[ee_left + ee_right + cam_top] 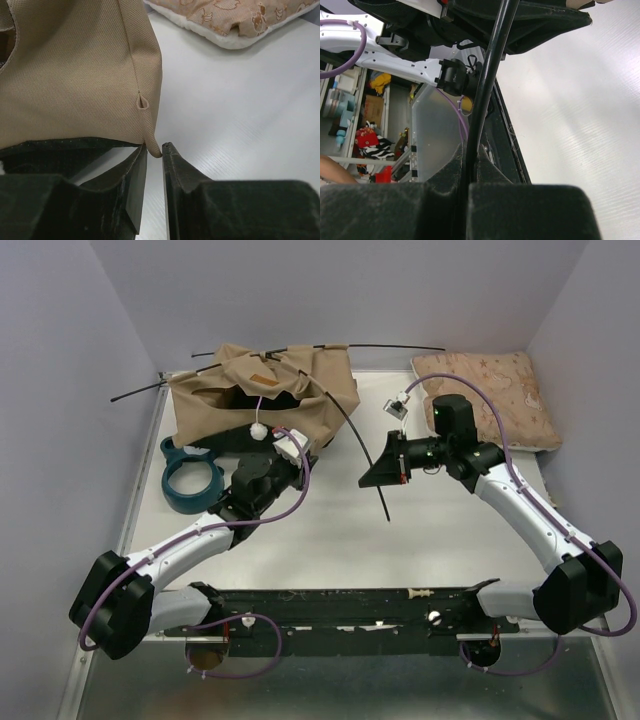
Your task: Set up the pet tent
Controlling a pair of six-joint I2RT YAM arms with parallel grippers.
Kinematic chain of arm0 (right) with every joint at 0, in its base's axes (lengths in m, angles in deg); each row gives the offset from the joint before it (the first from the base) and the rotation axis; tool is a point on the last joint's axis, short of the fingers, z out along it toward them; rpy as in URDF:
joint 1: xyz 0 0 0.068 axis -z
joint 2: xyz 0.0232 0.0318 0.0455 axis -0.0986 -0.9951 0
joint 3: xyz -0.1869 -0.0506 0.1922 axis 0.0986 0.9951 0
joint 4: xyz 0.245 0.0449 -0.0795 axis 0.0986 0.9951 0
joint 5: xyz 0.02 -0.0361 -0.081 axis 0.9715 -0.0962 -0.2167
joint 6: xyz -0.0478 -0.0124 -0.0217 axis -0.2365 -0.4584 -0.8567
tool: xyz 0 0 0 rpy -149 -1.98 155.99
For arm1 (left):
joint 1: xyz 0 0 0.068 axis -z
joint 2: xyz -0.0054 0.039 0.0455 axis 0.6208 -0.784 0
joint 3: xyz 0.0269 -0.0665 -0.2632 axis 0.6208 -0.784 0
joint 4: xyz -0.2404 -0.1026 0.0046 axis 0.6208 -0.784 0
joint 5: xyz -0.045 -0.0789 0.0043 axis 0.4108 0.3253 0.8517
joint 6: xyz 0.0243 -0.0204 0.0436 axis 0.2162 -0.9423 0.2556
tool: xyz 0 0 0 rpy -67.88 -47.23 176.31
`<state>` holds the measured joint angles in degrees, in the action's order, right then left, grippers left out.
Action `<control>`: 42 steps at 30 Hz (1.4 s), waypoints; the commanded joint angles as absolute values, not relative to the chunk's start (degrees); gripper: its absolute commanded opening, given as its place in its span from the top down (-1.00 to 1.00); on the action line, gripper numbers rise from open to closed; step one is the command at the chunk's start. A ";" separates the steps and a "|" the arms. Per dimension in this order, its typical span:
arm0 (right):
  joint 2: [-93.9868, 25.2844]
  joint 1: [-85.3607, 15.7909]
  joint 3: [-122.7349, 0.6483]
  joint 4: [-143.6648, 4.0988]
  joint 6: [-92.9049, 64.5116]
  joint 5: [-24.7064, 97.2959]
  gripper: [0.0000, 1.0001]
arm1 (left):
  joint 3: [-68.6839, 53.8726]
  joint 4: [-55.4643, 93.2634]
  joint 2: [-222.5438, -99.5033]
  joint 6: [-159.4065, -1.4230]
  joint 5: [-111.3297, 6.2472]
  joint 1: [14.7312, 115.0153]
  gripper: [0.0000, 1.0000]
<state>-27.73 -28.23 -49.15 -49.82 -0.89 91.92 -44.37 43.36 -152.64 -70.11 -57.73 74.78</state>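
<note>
Currently pet tent [262,390] slumped, tan fabric crumpled, black poles [350,425] protruding.

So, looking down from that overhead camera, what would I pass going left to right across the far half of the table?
Tan fabric pet tent → the right arm's black jaws, shut on a thin black pole → pink patterned cushion.

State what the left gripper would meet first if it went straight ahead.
The tent: its tan bottom corner hangs right at the left gripper fingertips, seemingly just between them.
</note>
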 commanded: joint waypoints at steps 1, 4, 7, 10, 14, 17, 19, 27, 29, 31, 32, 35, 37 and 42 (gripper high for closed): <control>-25.34 -28.60 -49.39 -56.58 -2.82 93.52 0.99 | -43.36 46.33 -151.62 -70.15 -56.50 75.02 0.45; -25.25 -28.69 -49.39 -56.67 -2.73 93.43 0.99 | -43.36 46.85 -151.71 -70.24 -55.62 75.02 0.81; -24.73 -28.69 -49.48 -58.07 -1.68 92.38 0.99 | -43.10 46.07 -151.54 -70.42 -54.39 75.02 1.00; -24.20 -28.69 -49.13 -62.54 1.65 90.71 0.99 | -43.80 44.14 -150.31 -70.50 -50.97 75.02 1.00; -24.55 -29.30 -49.21 -68.44 4.91 88.07 0.99 | -45.29 41.85 -148.03 -70.68 -47.45 75.90 1.00; -26.65 -30.09 -50.62 -67.40 5.27 86.58 0.99 | -46.70 40.88 -146.00 -69.11 -46.22 77.39 1.00; -28.06 -30.62 -51.24 -66.25 5.97 86.22 0.99 | -47.40 39.74 -144.60 -67.00 -45.77 79.06 1.00; -26.66 -31.76 -50.19 -72.46 15.62 77.44 0.99 | -51.27 34.56 -137.92 -66.19 -45.95 84.86 1.00; -26.48 -32.37 -50.18 -75.03 19.23 75.42 0.99 | -51.89 32.71 -136.69 -67.34 -46.13 86.53 1.00; -26.40 -33.34 -50.53 -76.00 20.82 73.05 0.99 | -52.59 32.09 -136.07 -67.78 -46.21 87.85 1.00; -26.31 -33.87 -50.54 -76.44 21.26 71.47 0.99 | -52.77 32.18 -135.98 -67.87 -46.13 88.29 1.00; -26.31 -35.97 -50.10 -78.02 23.45 65.59 0.99 | -52.59 33.05 -136.68 -67.78 -45.86 89.70 1.00; -26.92 -37.29 -50.88 -77.68 24.07 63.20 0.99 | -52.33 34.02 -137.38 -68.39 -45.69 90.32 1.00; -27.28 -38.97 -49.57 -82.58 24.87 59.34 0.99 | -52.33 34.90 -138.00 -72.08 -44.64 91.20 1.00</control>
